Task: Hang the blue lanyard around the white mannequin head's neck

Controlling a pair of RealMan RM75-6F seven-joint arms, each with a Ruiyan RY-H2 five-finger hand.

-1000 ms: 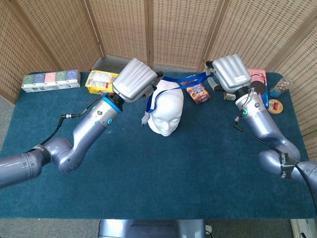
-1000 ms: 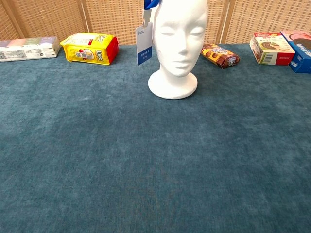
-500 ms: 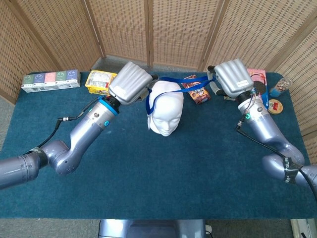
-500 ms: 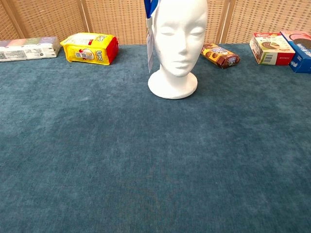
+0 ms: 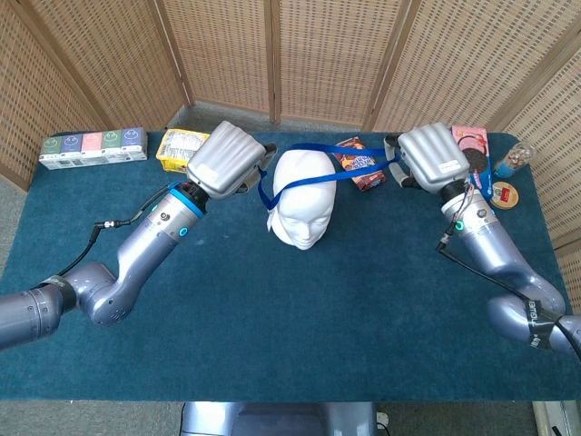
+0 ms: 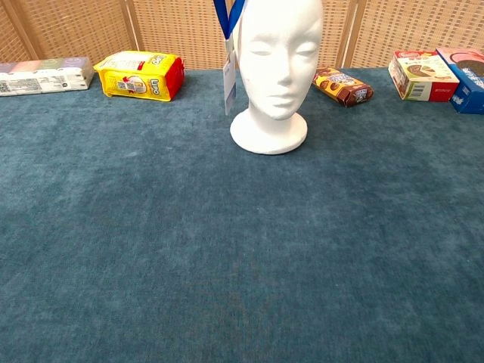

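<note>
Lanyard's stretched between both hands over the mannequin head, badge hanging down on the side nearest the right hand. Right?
Not quite. The blue lanyard does stretch between the left hand and right hand over the white mannequin head, but the badge hangs on the left hand's side. The head view shows this; the chest view confirms it.

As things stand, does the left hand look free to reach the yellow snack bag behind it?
Probably not yet. The left hand holds one end of the blue lanyard, stretched over the mannequin head to the right hand. The yellow snack bag lies close behind with nothing between, but the hand is occupied.
</note>
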